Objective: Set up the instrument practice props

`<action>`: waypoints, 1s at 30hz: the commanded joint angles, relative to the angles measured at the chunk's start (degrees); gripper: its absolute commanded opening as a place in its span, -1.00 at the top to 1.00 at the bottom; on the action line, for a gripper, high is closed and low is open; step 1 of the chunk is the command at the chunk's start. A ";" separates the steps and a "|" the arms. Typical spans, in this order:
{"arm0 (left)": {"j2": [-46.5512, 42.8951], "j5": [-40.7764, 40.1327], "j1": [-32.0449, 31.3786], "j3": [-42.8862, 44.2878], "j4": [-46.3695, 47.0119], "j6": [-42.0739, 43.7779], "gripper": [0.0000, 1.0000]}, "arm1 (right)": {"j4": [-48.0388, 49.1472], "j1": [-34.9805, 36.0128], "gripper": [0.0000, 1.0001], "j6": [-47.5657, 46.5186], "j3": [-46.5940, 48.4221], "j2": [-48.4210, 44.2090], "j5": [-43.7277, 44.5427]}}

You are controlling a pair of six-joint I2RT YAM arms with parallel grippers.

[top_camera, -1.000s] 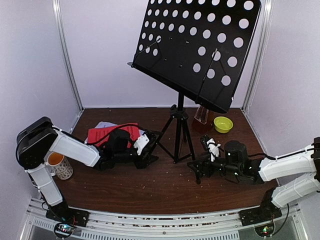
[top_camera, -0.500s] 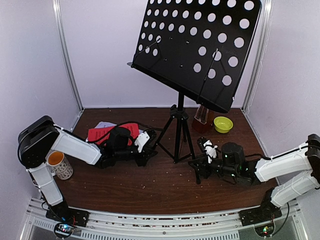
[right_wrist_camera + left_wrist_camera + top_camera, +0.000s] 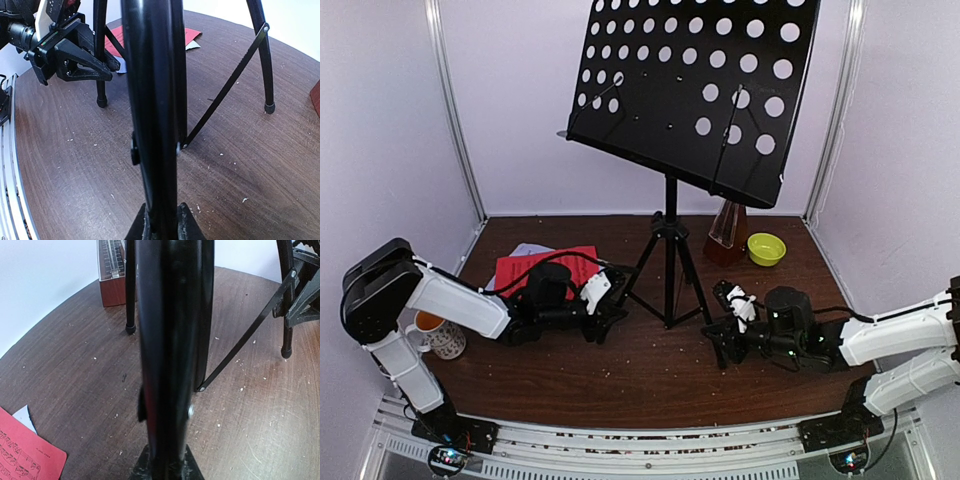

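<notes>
The left end effector (image 3: 612, 310) and right end effector (image 3: 718, 335) each clench a tripod leg of the music stand (image 3: 670, 150) — uneven pulling could topple it onto the metronome (image 3: 725, 230).

Left arm (image 3: 455, 300) and right arm (image 3: 892, 335): white shells, black joints. A black cable (image 3: 535, 262) loops behind the black, white-plated left gripper (image 3: 608, 312).

music stand (image 3: 670, 250) mid-table, sheets (image 3: 535, 268) left of it, metronome (image 3: 725, 235) and bowl (image 3: 766, 248) behind right
</notes>
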 commanded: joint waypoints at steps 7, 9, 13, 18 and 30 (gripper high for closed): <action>-6.40 -5.50 0.62 -7.74 -2.65 -0.59 1.00 | -11.52 -0.84 1.00 9.59 -3.64 -8.11 8.53; -8.04 -7.35 0.61 -9.70 -2.84 -0.74 1.00 | -13.08 -0.90 1.00 10.26 -4.44 -9.69 9.36; -10.71 -10.72 0.61 -13.47 -2.33 -1.41 1.00 | -12.07 -0.99 1.00 10.46 -5.77 -10.51 11.96; -12.03 -13.50 0.60 -15.75 0.16 -2.82 1.00 | -12.03 -1.45 1.00 5.21 1.98 -1.59 14.70; -12.88 -21.81 0.26 -12.08 -2.08 -1.69 1.00 | -5.95 -8.16 1.00 -3.26 17.01 15.25 9.15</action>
